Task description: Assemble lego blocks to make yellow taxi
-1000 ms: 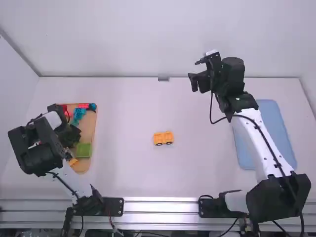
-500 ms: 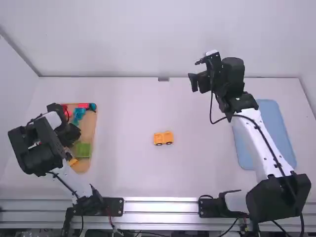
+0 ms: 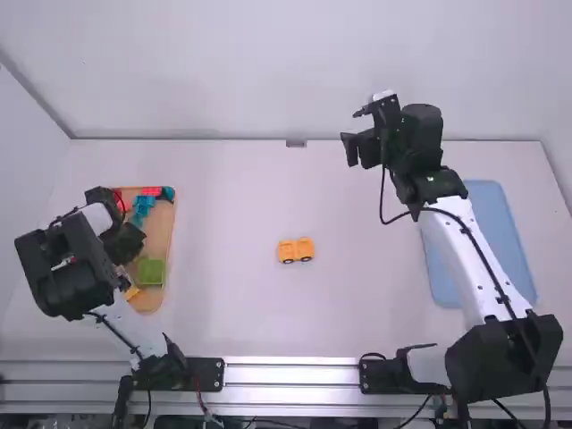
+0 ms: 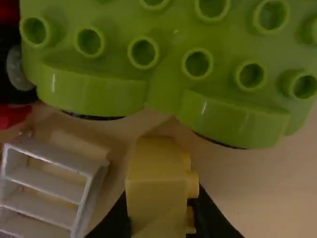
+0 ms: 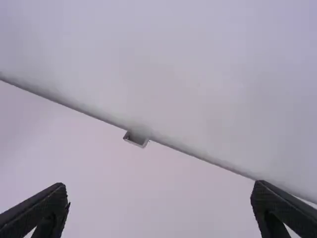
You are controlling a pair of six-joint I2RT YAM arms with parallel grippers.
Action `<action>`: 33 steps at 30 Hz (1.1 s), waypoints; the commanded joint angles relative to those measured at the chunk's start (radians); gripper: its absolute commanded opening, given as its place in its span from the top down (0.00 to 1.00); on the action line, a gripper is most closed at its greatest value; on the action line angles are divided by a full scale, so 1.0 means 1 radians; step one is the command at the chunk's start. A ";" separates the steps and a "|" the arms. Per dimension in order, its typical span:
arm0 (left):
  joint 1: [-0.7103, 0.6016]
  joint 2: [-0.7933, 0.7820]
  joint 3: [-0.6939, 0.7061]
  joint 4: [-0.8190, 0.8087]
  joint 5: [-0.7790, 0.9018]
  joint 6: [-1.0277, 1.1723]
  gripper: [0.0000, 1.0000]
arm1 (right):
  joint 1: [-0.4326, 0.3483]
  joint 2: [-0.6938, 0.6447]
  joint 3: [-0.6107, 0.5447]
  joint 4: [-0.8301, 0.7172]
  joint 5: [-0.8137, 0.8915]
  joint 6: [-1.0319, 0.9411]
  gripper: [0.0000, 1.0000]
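Note:
Over the wooden tray at the left, my left gripper (image 3: 123,243) is low among the loose blocks. In the left wrist view a small yellow block (image 4: 159,186) is pinched by the left gripper (image 4: 161,218), with its studs facing sideways. A joined yellow-orange car base (image 3: 296,250) with dark wheels stands on the table near the middle. At the back, right of the middle, the right gripper (image 3: 352,150) is raised and holds nothing. Its fingers are wide apart in the right wrist view, where the right gripper (image 5: 159,201) is open.
The tray (image 3: 161,237) also holds a green wheeled piece (image 4: 168,74), a white ladder-like piece (image 4: 49,183), and red and teal blocks (image 3: 142,206). A blue mat (image 3: 492,223) lies at the right, partly under the right arm.
The left gripper has shifted slightly over the tray, baring a little more of the green piece. The right arm and the car base look unchanged.

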 commanded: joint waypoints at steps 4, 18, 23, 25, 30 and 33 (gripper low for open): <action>-0.003 -0.138 0.044 -0.058 -0.011 0.005 0.97 | 0.000 0.007 0.034 0.031 -0.045 0.007 0.02; -0.370 -0.542 -0.022 0.202 0.180 0.433 0.95 | 0.000 0.183 0.035 0.254 -0.323 0.244 0.02; -0.527 -0.540 -0.042 0.326 0.185 0.543 0.91 | 0.000 0.315 0.061 0.375 -0.652 0.244 0.02; -0.587 -0.532 -0.063 0.410 0.229 0.606 0.98 | 0.000 0.371 0.080 0.410 -0.764 0.281 0.02; -0.679 -0.506 -0.119 0.587 0.382 0.715 0.96 | 0.000 0.464 0.097 0.484 -0.873 0.421 0.02; -0.718 -0.487 -0.170 0.731 0.434 0.715 0.93 | 0.016 0.513 0.097 0.552 -0.945 0.485 0.02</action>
